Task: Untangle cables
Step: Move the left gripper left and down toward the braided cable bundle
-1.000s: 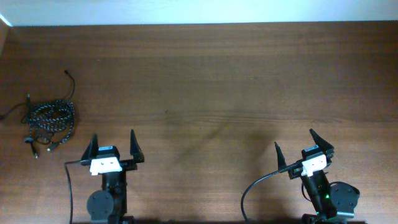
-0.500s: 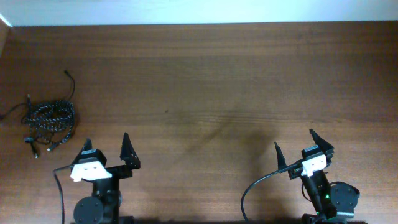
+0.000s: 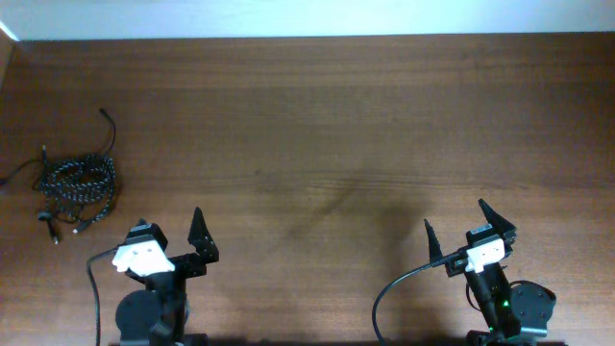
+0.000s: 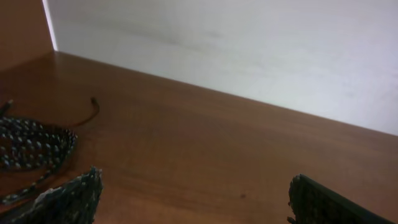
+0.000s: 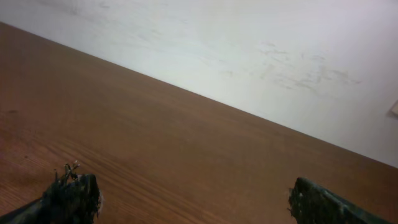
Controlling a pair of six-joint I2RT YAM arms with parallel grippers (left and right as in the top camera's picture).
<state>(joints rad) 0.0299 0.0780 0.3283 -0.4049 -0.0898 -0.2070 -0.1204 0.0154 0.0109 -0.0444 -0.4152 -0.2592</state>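
The cables (image 3: 79, 183) lie bundled at the table's left edge: a black-and-white speckled braided coil with a thin plain black cord (image 3: 108, 123) curling out behind it. In the left wrist view the speckled coil (image 4: 30, 144) sits at the far left, and the black cord's plug end (image 4: 94, 103) lies just beyond it. My left gripper (image 3: 170, 219) stands open to the right of the bundle and nearer the front edge, angled slightly towards it, with nothing between its jaws (image 4: 194, 177). My right gripper (image 3: 455, 214) is open and empty over bare wood (image 5: 193, 180), far from the cables.
A white wall (image 4: 249, 43) runs along the table's far edge. Thin black leads (image 3: 399, 288) trail from both grippers towards the front edge. The brown wooden table (image 3: 317, 125) stretches between the arms and the back wall.
My left arm has swung a little to the left, turning its open gripper towards the cable bundle. The right arm and the cables have not moved.
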